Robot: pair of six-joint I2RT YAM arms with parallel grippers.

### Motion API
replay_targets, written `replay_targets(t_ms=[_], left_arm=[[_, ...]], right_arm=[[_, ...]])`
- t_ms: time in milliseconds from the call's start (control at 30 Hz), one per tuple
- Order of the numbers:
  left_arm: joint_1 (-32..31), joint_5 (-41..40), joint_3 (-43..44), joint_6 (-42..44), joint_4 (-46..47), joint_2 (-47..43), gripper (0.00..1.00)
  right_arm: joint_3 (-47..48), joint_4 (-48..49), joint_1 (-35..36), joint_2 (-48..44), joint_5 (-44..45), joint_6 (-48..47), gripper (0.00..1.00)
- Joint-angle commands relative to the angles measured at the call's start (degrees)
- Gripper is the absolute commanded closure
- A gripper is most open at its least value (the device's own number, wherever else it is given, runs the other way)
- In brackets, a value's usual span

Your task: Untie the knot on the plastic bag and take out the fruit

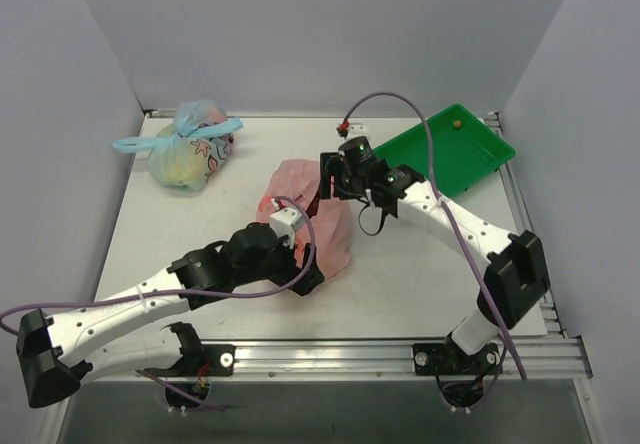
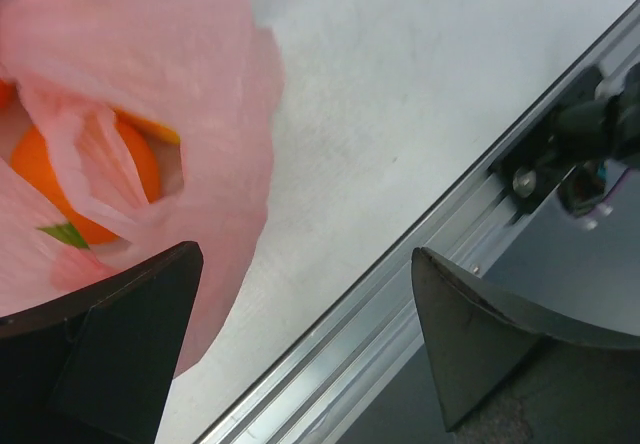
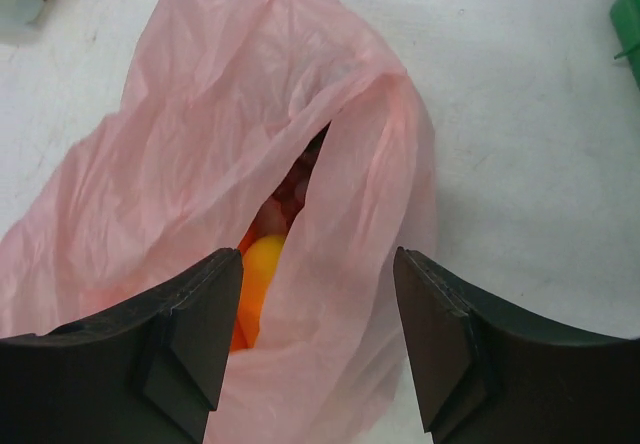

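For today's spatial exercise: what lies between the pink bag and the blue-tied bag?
Nothing but bare tabletop separates pink bag and blue-tied bag; top view shows it.

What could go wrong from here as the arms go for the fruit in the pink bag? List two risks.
1. The left tool and right tool both stand open, so neither grips the thin crinkled pink plastic bag; its narrow mouth may sag shut.
2. Reaching for the round yellow-orange fruit inside, a tool may pinch film instead and drag the whole bag.
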Motion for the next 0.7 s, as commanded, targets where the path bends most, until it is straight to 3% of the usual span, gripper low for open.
replay_targets(t_ms=[0, 200, 467, 667], left_arm=[[0.5, -5.4, 6.1, -0.6, -3.2, -2.8, 0.03], [0.6, -7.5, 8.0, -0.9, -5.2, -4.3, 0.03], [5.4, -19.4, 7.8, -1.6, -8.6, -2.7, 0.03], [14.7, -14.6, 9.1, -0.4, -5.1, 3.7, 0.03]], right_arm=[[-3.9, -2.8, 3.7, -6.4, 7.0, 0.0, 0.38], [-8.2, -3.1, 5.7, -8.0, 7.5, 6.3, 0.37], [-14.7, 1.8, 5.9, -6.0, 2.8, 10.0, 0.41], [-19.1, 4.8, 6.8, -7.2, 1.4, 10.3, 0.63]])
